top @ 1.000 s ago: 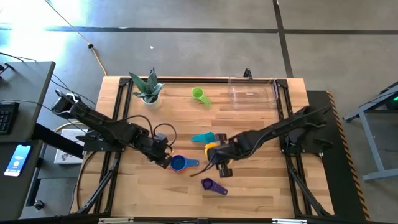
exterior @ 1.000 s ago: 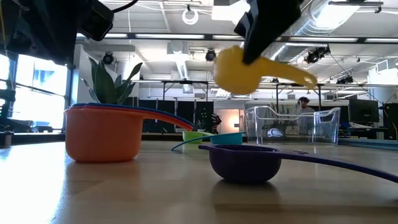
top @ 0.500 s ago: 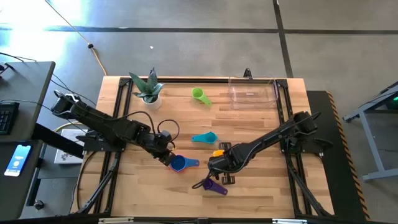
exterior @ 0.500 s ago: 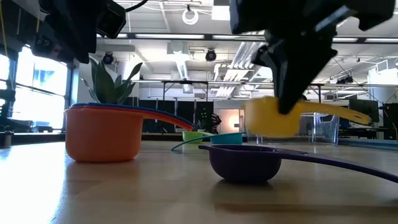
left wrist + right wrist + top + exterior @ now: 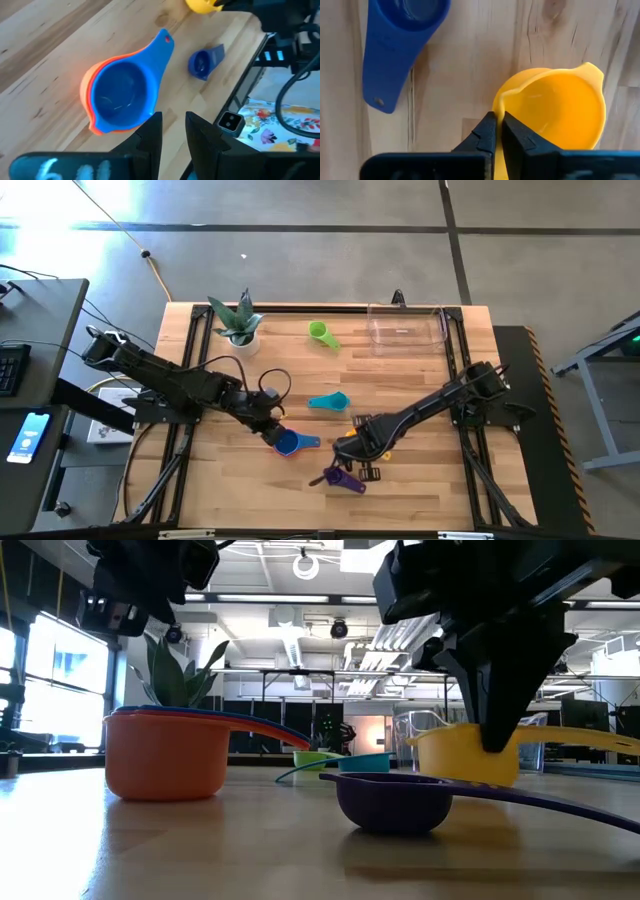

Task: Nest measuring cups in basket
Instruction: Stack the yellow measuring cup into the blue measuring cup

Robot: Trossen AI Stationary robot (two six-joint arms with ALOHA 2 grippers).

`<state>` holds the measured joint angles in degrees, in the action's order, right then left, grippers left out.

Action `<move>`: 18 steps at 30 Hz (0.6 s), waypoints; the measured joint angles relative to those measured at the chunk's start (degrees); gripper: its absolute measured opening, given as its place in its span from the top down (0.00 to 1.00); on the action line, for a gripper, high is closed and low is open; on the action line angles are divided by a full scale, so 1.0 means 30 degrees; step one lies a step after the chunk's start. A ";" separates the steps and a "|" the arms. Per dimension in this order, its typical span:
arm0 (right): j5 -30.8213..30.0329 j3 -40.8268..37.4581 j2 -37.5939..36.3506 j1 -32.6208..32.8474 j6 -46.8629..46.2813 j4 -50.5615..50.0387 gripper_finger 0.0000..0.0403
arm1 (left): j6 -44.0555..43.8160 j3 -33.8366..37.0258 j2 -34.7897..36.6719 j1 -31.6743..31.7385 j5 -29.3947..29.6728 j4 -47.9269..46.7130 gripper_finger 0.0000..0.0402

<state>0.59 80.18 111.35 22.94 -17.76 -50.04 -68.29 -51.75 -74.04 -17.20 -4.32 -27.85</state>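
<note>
A: Where is the right gripper?

B: Low over the front middle of the table; its fingers are pinched tight on the rim of the yellow cup, which sits just above the wood, right beside the purple cup.

A: And the left gripper?

B: It hovers above the blue cup, which is nested in an orange cup; its fingers stand a narrow gap apart and hold nothing.

A: The other cups?

B: A teal cup lies near the table's middle; a green cup lies farther back, between the potted plant and the basket; the basket sits at the back right corner with no cup in it.
</note>
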 joint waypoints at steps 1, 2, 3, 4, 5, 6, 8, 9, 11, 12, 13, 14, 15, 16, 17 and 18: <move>0.0176 0.0000 0.0000 -0.0021 0.0007 0.0000 0.97 | 0.0000 0.0000 0.0000 0.0003 0.0003 0.0185 0.81; 0.0337 0.0000 0.0000 -0.0021 0.0007 -0.0007 0.96 | 0.0000 0.0000 0.0000 0.0003 0.0003 0.0402 0.81; 0.0393 0.0000 0.0000 -0.0028 0.0019 -0.0013 0.96 | 0.0000 0.0000 0.0000 0.0003 0.0003 0.0624 0.81; 0.0391 0.0000 0.0000 -0.0028 0.0032 -0.0007 0.95 | 0.0000 0.0000 0.0000 0.0003 0.0003 0.0850 0.81; 0.0398 0.0000 0.0000 -0.0026 0.0046 -0.0007 0.95 | 0.0000 0.0000 0.0000 0.0003 0.0003 0.1061 0.81; 0.0405 0.0000 0.0000 -0.0021 0.0066 -0.0015 0.94 | 0.0000 0.0000 0.0000 0.0003 0.0003 0.1298 0.81; 0.0405 0.0000 0.0000 -0.0021 0.0073 -0.0008 0.94 | 0.0000 0.0000 0.0000 0.0003 0.0003 0.1731 0.81; 0.0398 0.0000 0.0000 -0.0021 0.0073 -0.0007 0.94 | 0.0000 0.0000 0.0000 0.0003 0.0003 0.1915 0.81; 0.0394 0.0000 0.0000 -0.0021 -0.0010 0.0013 0.94 | 0.0011 0.0000 0.0000 0.0003 0.0003 0.2087 0.81; 0.0366 0.0000 0.0000 -0.0021 -0.0073 0.0032 0.94 | 0.0120 0.0000 0.0000 0.0003 0.0003 0.2139 0.81; 0.0341 0.0000 0.0000 -0.0021 -0.0073 0.0044 0.94 | 0.0279 0.0000 0.0000 0.0003 0.0003 0.2187 0.81; 0.0377 0.0000 0.0000 -0.0021 -0.0073 0.0043 0.94 | 0.0370 0.0000 0.0000 0.0003 0.0010 0.2205 0.81; 0.0486 0.0000 0.0000 -0.0021 -0.0073 0.0044 0.94 | 0.0383 0.0000 0.0000 0.0003 0.0010 0.2205 0.81; 0.0584 0.0000 0.0000 -0.0021 -0.0091 0.0030 0.94 | 0.0357 0.0000 0.0000 0.0003 0.0011 0.2205 0.81; 0.0771 0.0000 0.0000 -0.0028 -0.0115 0.0029 0.94 | 0.0357 0.0000 0.0000 0.0003 0.0025 0.2205 0.81; 0.0974 0.0000 0.0000 -0.0028 -0.0123 0.0036 0.94 | 0.0363 0.0000 0.0000 0.0003 0.0064 0.2205 0.81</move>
<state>3.51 80.18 111.35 22.85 -18.13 -49.93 -67.20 -51.75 -74.04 -17.19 -4.13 -21.23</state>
